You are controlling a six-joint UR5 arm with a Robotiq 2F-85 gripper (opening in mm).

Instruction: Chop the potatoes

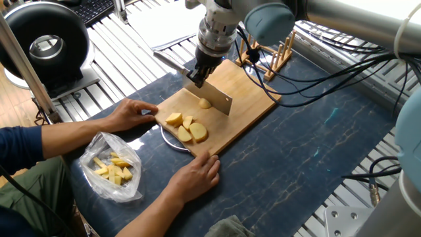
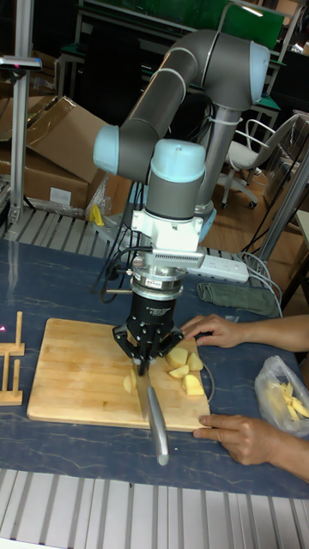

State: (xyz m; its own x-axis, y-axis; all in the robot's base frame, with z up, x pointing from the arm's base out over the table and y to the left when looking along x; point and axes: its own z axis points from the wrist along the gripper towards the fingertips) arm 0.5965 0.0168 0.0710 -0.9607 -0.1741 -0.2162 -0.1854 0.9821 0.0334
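Note:
My gripper [image 1: 197, 72] [image 2: 147, 346] is shut on the top of the blade of a cleaver-like knife [image 1: 218, 98] [image 2: 155, 419]. The blade hangs over the wooden cutting board [image 1: 253, 99] [image 2: 73, 369]. A small pale potato piece [image 1: 205, 103] [image 2: 129, 383] lies right beside the blade. Several bigger potatoes chunks [image 1: 186, 128] [image 2: 185, 366] sit in a cluster near the board's end closest to the person, apart from the blade.
A person's hands [image 1: 133, 113] [image 1: 197, 174] hold the board's end on both sides. A clear plastic bag [image 1: 113, 168] [image 2: 283, 399] of yellow pieces lies by the person. A wooden rack [image 1: 273, 52] stands behind the board. Cables trail across the table.

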